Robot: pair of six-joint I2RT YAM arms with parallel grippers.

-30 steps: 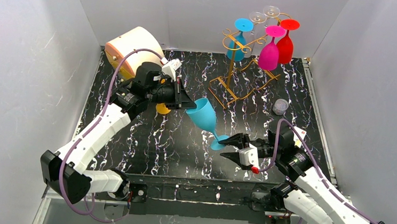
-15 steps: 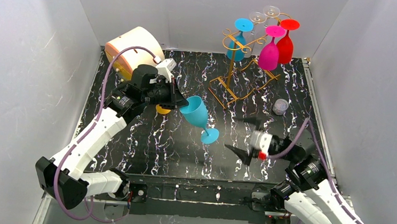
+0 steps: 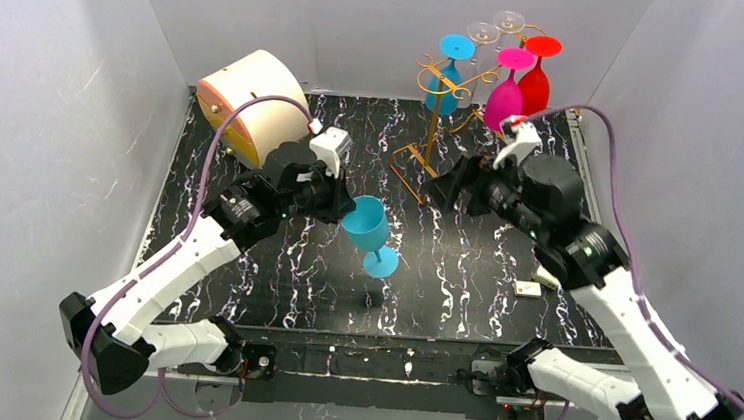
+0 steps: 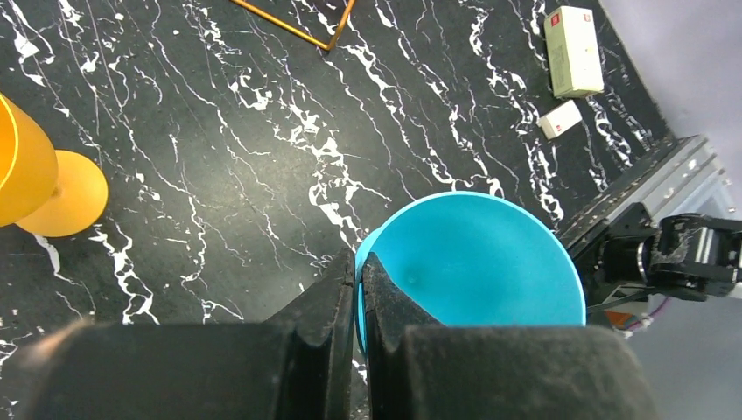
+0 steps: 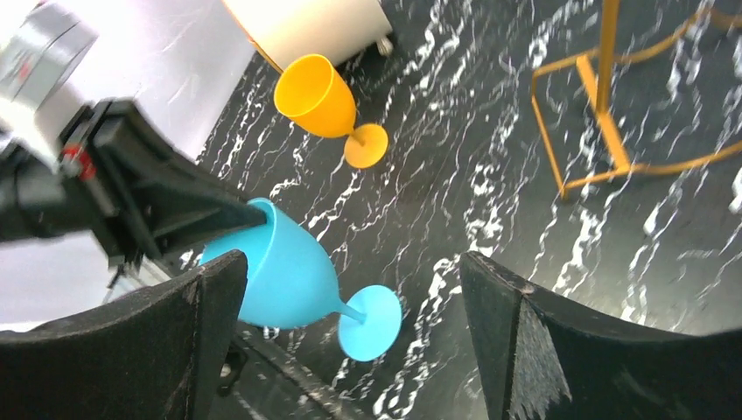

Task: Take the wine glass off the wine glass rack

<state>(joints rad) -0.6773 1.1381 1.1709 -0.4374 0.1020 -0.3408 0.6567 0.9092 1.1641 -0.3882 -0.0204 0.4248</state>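
Nearest, a small white box (image 3: 529, 288) lies on the table (image 3: 271, 292) at the near right. In the middle, the left gripper (image 3: 341, 204) holds the teal glass (image 3: 367, 229) alone, foot down and tilted, above the table. 1 second ago the right gripper (image 3: 447, 189) was at that glass's foot. It has since let go and swung far, so it now hovers beside the base of the gold rack (image 3: 433, 125) with its fingers spread wide and nothing between them. I judge this glass is off the rack and in the left arm's care, freeing the right arm for another grip on it.

On the rack at the far side 5 glasses hang upside down: blue (image 3: 446, 85), pink (image 3: 505, 98), red (image 3: 535, 82) and 2 clear ones behind.

The left wrist view shows what the top view cannot: 1 finger (image 4: 328, 302) outside the teal rim and 1 inside, pinching it. The right wrist view shows a yellow glass (image 5: 328, 109), standing on its foot, which the left arm hides from above.
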